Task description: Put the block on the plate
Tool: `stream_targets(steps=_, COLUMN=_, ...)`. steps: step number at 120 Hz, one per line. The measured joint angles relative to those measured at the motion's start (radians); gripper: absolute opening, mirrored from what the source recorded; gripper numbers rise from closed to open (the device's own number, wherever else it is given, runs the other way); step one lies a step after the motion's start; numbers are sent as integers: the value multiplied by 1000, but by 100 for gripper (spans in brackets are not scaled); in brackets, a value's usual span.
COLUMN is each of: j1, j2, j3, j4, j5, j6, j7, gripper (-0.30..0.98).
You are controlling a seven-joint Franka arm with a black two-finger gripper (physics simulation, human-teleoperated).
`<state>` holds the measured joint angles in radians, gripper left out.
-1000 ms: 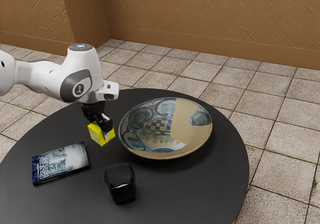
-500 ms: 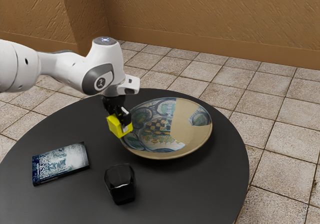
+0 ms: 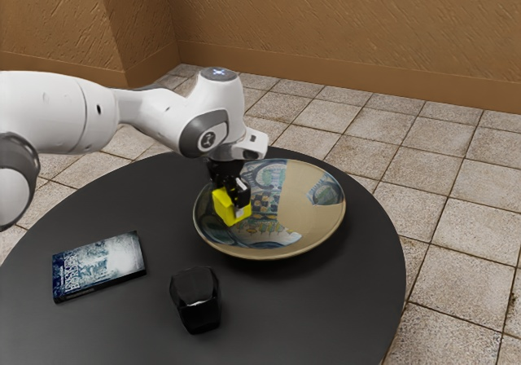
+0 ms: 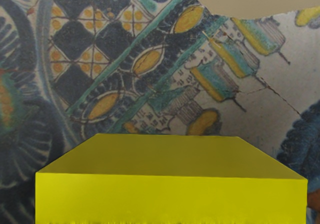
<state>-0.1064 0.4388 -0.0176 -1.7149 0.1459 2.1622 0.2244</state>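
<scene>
At the exterior view's left, the white and grey robot arm (image 3: 61,111) comes in and reaches over the round black tabletop (image 3: 155,332). Below it, toward the left edge of the tabletop, a book (image 3: 98,266) lies flat with its cover up, dark blue at the exterior view's left and pale toward the right; its lettering is too small to read surely. Right of the book and nearer the camera stands a glossy black faceted cup (image 3: 195,298), apart from both book and plate.

Farther back and a little right of the cup, the black claw (image 3: 234,203) points down, holding the yellow block (image 3: 229,209), which sits tilted in its grip. The block is over the left part of the painted plate (image 3: 313,218); whether its underside touches the plate, I cannot tell. In the wrist view the block's yellow faces lie against the plate's painted surface, near a blue-and-white checkered patch and a band of yellow ovals.

The plate is wide and shallow with a raised rim, painted with blue medallions, and plain tan over much of its right side. Beyond the tabletop, the pale tiled floor (image 3: 456,259) runs back to a textured brown wall (image 3: 342,23).
</scene>
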Motion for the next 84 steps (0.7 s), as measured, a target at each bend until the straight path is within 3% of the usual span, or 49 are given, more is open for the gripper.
stream_targets(steps=70, j1=-48, j2=146, j3=-25, j4=179, j5=32, j6=1, j7=61, gripper=37)
stream_targets(steps=84, j1=-48, j2=150, j3=-26, j4=181, j5=38, j6=0, j7=74, gripper=46)
